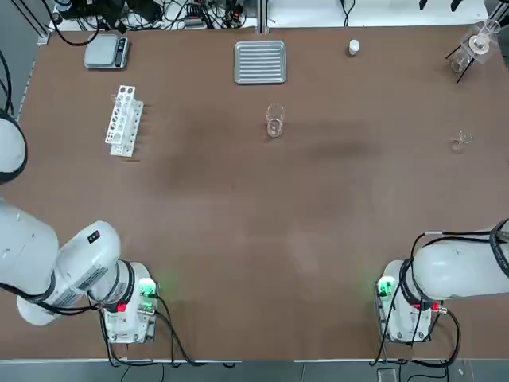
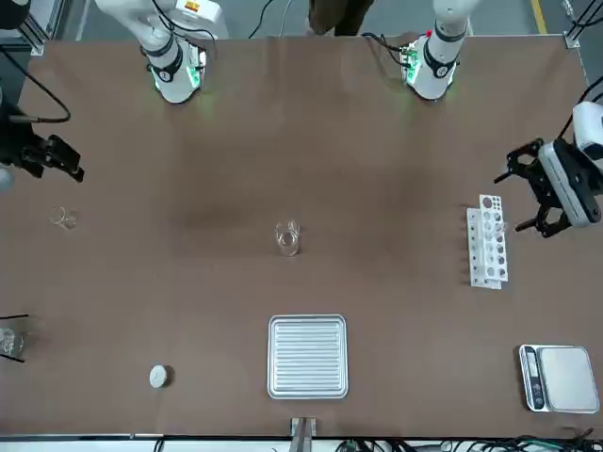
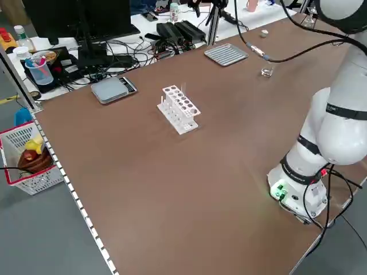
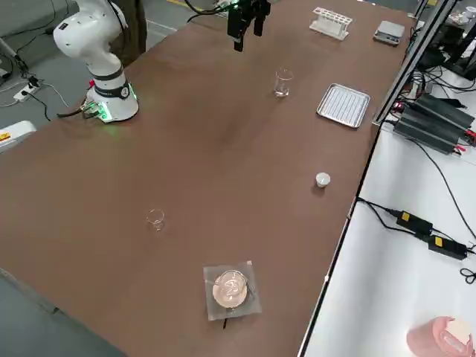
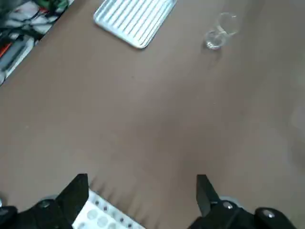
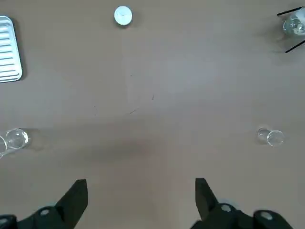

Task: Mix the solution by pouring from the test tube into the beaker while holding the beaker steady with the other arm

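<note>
Standing upright near the ribbed metal tray point(image 1: 260, 62), on its robot-facing side: the beaker point(image 1: 274, 121). Farther toward the robot's left, a white tube rack point(image 1: 125, 121); past that, a scale point(image 1: 106, 52) at the far left corner. Above the table's left edge, beside the rack, left gripper point(image 2: 526, 188) with jaws wide open, gripping nothing. Over the right side, right gripper point(image 6: 141, 202) likewise spread and without a load.

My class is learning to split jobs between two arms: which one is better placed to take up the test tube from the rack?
Left, I'd judge. The left hand, open, is beside the rack on the robot's left; the right hand is across the table.
</note>
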`<state>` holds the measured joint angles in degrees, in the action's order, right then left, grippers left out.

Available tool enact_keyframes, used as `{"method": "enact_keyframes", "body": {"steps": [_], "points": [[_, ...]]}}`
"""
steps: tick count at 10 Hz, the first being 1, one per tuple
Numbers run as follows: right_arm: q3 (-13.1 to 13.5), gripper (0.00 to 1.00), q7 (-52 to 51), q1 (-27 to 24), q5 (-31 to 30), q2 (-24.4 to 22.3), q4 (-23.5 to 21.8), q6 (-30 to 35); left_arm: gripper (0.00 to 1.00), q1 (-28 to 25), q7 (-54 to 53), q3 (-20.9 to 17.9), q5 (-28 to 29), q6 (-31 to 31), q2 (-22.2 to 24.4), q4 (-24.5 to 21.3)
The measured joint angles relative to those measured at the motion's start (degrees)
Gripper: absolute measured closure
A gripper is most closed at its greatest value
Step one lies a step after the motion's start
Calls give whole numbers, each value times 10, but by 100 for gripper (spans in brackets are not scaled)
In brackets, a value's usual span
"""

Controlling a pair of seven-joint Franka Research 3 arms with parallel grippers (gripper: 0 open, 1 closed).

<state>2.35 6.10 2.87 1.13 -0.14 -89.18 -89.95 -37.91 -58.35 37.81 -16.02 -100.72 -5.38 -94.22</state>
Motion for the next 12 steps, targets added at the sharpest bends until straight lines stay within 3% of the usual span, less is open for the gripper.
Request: {"method": "enact_keyframes", "body": {"steps": [4,10,12], "points": [[2,0,0,-1,4,0,0,-1,0,0,299,11,41,-57,47,-39],[2,0,0,-1,5,0,0,-3,0,-10,381,8,109,-66,51,-48],[2,0,0,-1,5,0,0,-4,0,-8,472,11,120,-64,52,-39]]}}
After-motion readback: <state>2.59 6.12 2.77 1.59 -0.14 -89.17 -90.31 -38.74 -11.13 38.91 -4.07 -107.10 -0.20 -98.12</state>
